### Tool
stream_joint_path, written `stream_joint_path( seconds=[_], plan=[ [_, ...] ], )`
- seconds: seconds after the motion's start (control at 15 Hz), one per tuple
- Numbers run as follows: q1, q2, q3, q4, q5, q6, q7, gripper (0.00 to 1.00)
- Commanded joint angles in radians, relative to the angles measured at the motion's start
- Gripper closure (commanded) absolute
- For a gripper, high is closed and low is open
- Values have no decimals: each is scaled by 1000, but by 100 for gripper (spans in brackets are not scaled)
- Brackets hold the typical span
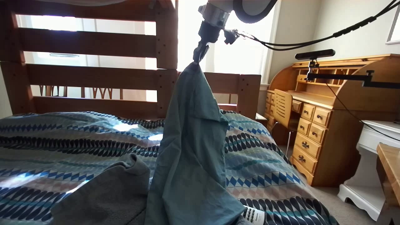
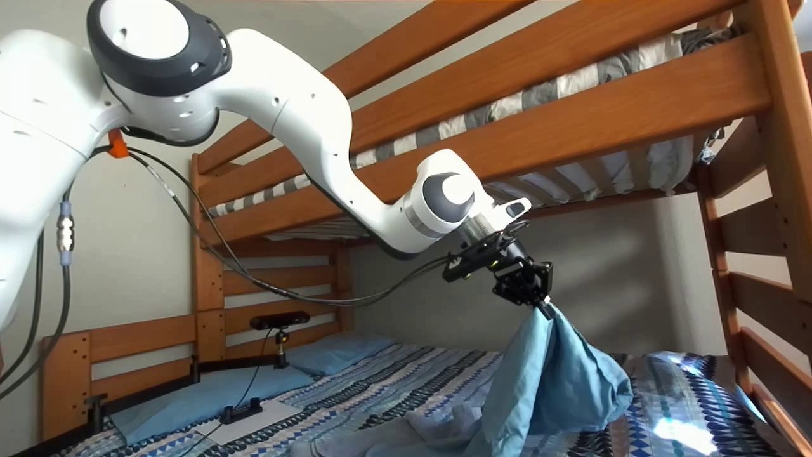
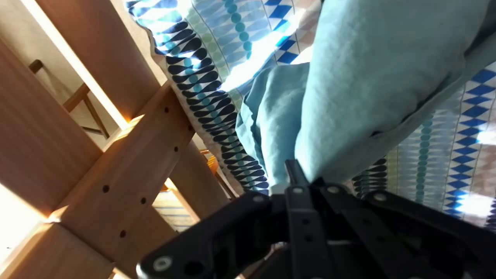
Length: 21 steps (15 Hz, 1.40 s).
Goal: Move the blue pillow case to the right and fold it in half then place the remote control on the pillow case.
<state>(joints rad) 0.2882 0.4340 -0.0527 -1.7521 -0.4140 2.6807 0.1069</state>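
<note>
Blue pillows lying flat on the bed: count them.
2, in an exterior view: the far pillow near the back wall, the near pillow closer to the viewer. Others may be hidden.

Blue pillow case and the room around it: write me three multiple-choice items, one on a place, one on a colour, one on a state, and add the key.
1. In an exterior view, where is the wooden desk?
A) Left edge of the picture
B) Bottom centre
C) Right side

2. What colour are the diamonds on the bedspread?
A) Blue
B) Red
C) Yellow

3. How is the pillow case?
A) Lying folded flat
B) Held up at one end by the gripper
C) Shut in a drawer

Key:
1 C: it stands past the bedspread's right edge in that picture.
2 A: the wrist view shows rows of them in blue.
3 B: in both exterior views the cloth peaks at the gripper and drapes down from it.
</note>
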Motion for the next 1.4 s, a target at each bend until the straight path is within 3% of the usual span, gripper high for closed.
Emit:
stream_joint_path(
  seconds=[0.0,0.07,0.73,1.33],
  plan=[
    [-24,-20,42,-36,31,44,-24,99],
    [-11,-6,14,0,2,9,1,97],
    [-17,-1,32,-6,9,3,-7,99],
    [-27,216,-166,343,0,-102,208,99]
  ],
)
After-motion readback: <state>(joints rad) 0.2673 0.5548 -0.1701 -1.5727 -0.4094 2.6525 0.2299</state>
